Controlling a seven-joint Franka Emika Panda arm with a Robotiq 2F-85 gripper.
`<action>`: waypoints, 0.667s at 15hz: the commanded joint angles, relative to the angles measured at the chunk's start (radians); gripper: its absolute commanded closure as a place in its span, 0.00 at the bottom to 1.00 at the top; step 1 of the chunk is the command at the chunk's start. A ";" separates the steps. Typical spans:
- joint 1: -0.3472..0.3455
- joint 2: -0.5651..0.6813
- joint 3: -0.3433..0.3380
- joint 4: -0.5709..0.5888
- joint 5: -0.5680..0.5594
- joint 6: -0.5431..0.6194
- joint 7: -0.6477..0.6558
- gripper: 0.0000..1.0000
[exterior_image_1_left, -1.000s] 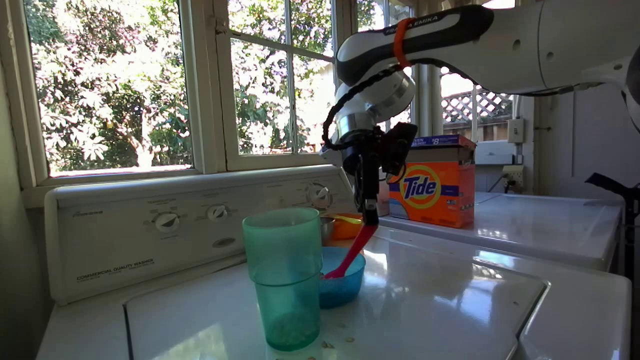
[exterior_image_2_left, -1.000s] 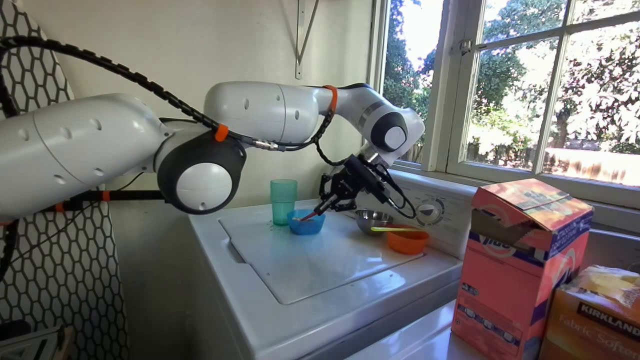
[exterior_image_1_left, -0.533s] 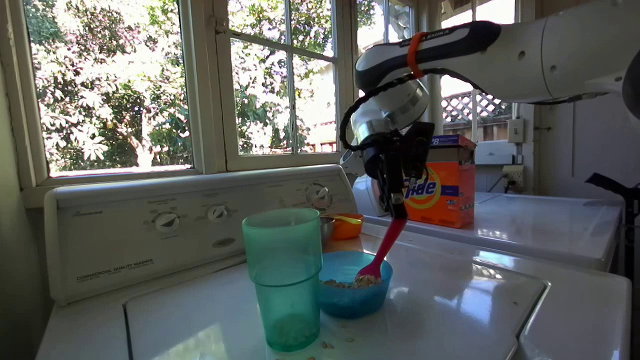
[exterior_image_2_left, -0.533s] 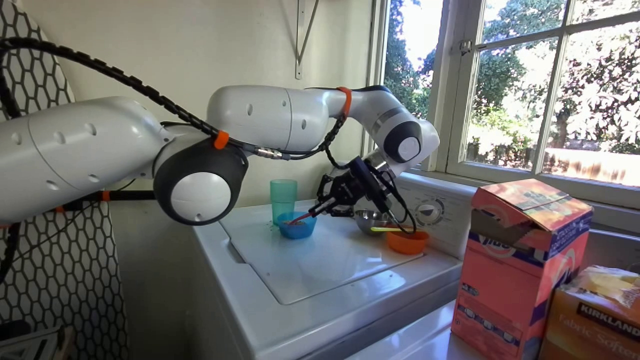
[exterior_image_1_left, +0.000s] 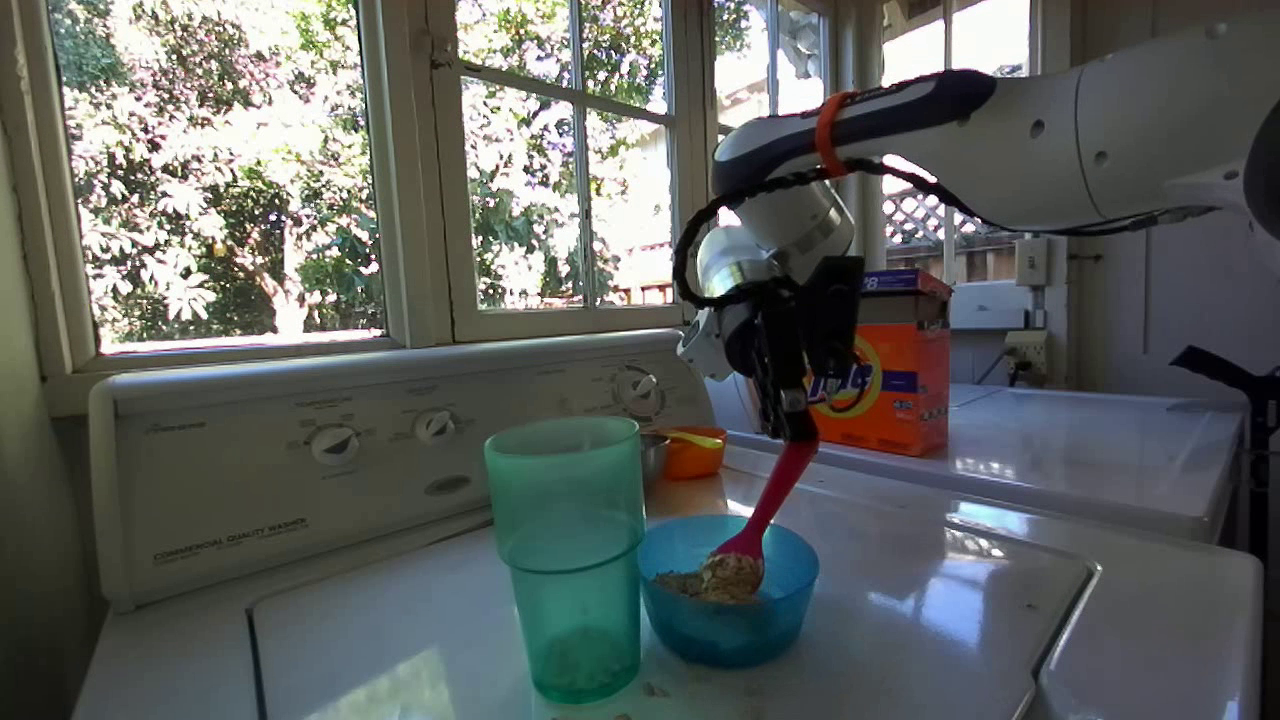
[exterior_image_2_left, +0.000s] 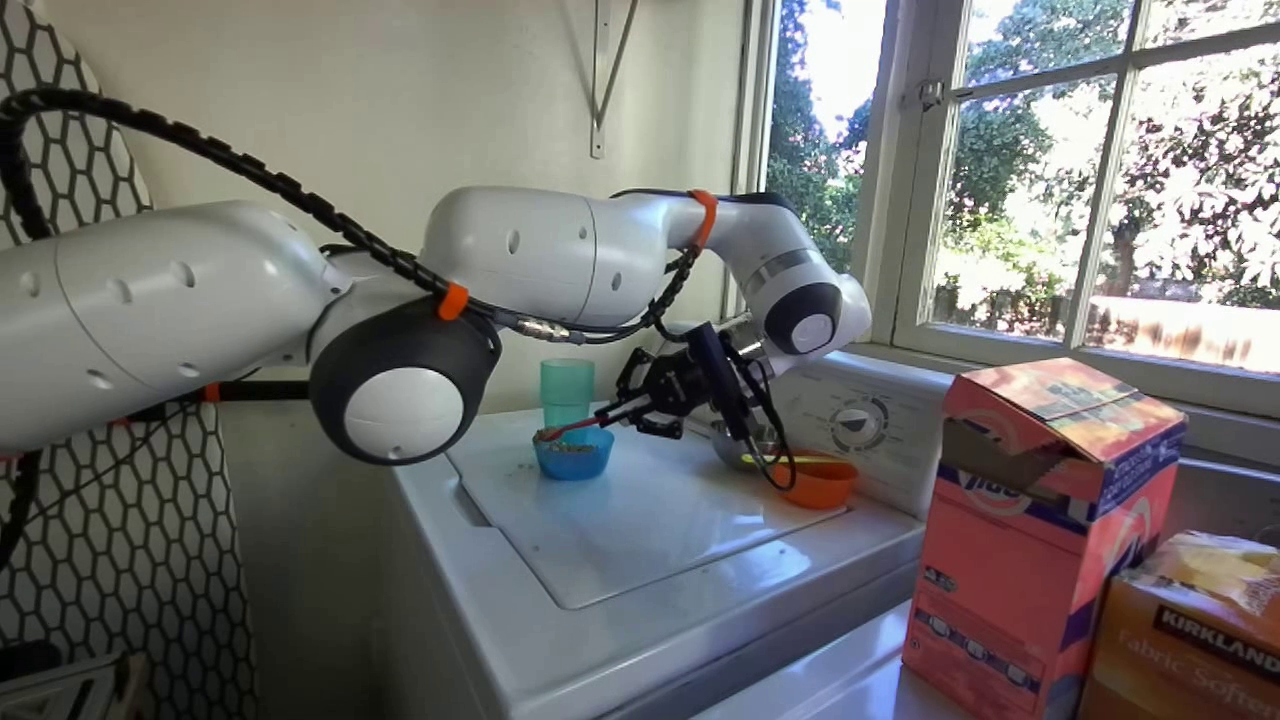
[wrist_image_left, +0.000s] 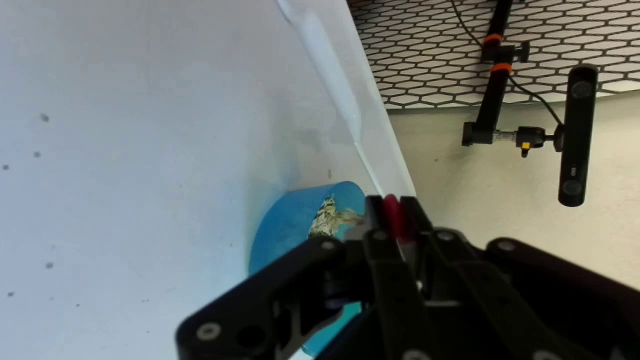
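My gripper (exterior_image_1_left: 792, 428) is shut on the handle of a pink spoon-like utensil (exterior_image_1_left: 778, 488). In the wrist view the handle end (wrist_image_left: 395, 212) shows red between the fingertips (wrist_image_left: 393, 202). The utensil slants down into a blue bowl (exterior_image_1_left: 735, 635) of pale flakes (exterior_image_1_left: 680, 583). Its head carries a heap of flakes and is near the bowl's rim in an exterior view (exterior_image_2_left: 548, 434). The bowl also shows in the wrist view (wrist_image_left: 285, 225), partly hidden by the gripper. A tall green translucent cup (exterior_image_1_left: 565, 520) stands close beside the bowl, with some flakes at its bottom.
The bowl and cup stand on a white washer top (exterior_image_1_left: 900, 600) with a few spilled flakes. A steel bowl (exterior_image_2_left: 735, 448) and an orange bowl (exterior_image_2_left: 815, 485) with a yellow utensil (exterior_image_2_left: 790, 459) are near the control panel (exterior_image_1_left: 240, 480). A Tide box (exterior_image_2_left: 1010, 570) and a Kirkland box (exterior_image_2_left: 1190, 650) stand nearby.
The arm has moved and the gripper has shifted with the utensil. The blue bowl has slid along with it, rightward and nearer in an exterior view. The utensil's head now shows a heap of flakes.
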 joint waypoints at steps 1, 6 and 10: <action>-0.026 0.003 0.037 -0.026 0.056 0.000 0.109 0.97; -0.024 0.007 0.035 -0.006 0.065 0.001 0.175 0.89; -0.039 -0.003 0.044 -0.039 0.070 0.001 0.184 0.97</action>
